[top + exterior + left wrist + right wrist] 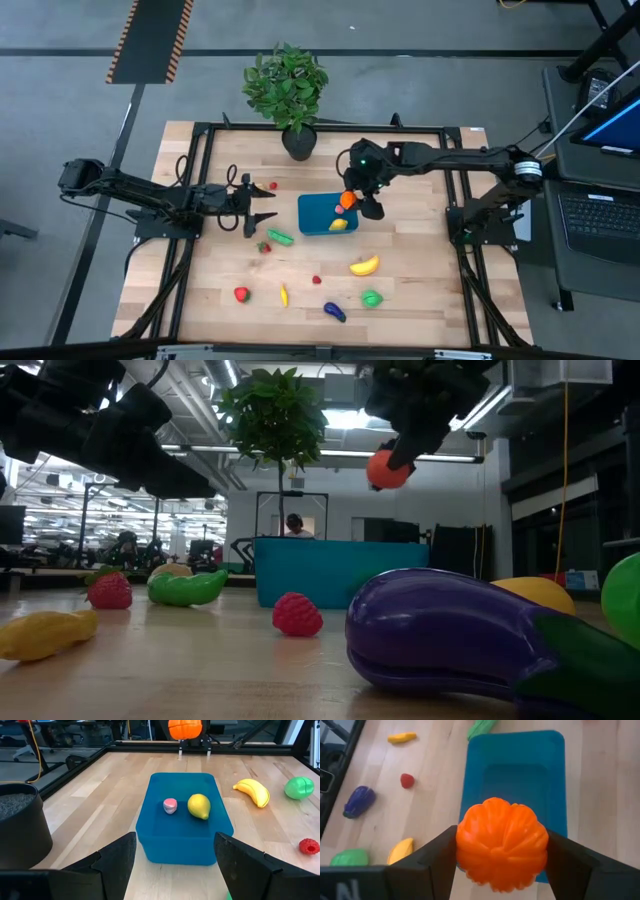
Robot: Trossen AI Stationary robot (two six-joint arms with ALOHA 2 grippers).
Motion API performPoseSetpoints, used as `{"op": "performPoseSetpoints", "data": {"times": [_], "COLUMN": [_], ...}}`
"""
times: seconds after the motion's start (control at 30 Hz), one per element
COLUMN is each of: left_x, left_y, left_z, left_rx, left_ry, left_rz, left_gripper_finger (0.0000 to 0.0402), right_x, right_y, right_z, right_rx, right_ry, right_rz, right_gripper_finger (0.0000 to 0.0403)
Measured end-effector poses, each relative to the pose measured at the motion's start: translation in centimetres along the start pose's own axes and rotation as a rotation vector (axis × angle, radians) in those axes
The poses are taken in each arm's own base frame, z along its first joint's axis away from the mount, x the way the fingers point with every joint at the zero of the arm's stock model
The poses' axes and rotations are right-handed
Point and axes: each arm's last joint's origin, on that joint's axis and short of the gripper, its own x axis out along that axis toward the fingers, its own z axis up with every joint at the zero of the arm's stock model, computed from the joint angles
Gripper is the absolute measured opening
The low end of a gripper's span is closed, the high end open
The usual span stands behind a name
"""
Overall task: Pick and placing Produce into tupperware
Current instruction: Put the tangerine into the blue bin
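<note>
The teal tupperware (pixel 318 212) sits mid-table and holds a yellow lemon (pixel 199 806) and a small pink piece (pixel 170 805). My right gripper (pixel 352 202) hangs over the tupperware's right end, shut on an orange ribbed toy fruit (pixel 501 845). My left gripper (pixel 268 207) waits open just left of the tupperware (pixel 180 815), its fingers pointing at it. The rest of the produce lies on the wood: a green pod (pixel 280 237), a banana (pixel 364 265), a green piece (pixel 372 297), an eggplant (pixel 334 311) and several small red and yellow pieces. My right gripper pinches the orange fruit between its two fingers, one on each opposite side (pixel 462 845), coming from above and pointing down. The fruit (pixel 388 468) is lifted clear and hangs well above the tupperware's rim (pixel 335 542).
A potted plant (pixel 297 140) stands behind the tupperware near the far edge. A black frame (pixel 200 150) borders the tabletop. Loose produce is scattered over the near half of the table. A small red piece (pixel 272 185) lies by my left gripper.
</note>
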Motion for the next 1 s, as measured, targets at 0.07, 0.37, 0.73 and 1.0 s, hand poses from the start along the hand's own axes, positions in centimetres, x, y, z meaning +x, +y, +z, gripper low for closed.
{"op": "performPoseSetpoints", "data": {"times": [0.07, 0.37, 0.73, 1.0], "left_x": [0.0, 0.0, 0.0, 0.0], "left_y": [0.0, 0.0, 0.0, 0.0], "left_z": [0.0, 0.0, 0.0, 0.0], "left_rx": [0.000, 0.001, 0.001, 0.001], "left_ry": [0.000, 0.002, 0.002, 0.003], "left_rz": [0.000, 0.000, 0.000, 0.000], "left_gripper_finger": [0.0261, 0.0261, 0.0261, 0.0261], "right_x": [0.2, 2.3, 3.9, 4.8], "right_y": [-0.2, -1.1, -1.7, -1.6], "right_z": [-0.1, 0.2, 0.1, 0.5], "right_rx": [0.004, -0.029, -0.049, -0.100], "right_ry": [0.018, 0.000, 0.008, -0.016], "right_rz": [-0.021, -0.036, -0.030, -0.028], "right_gripper_finger": [0.0243, 0.0243, 0.0243, 0.0243]}}
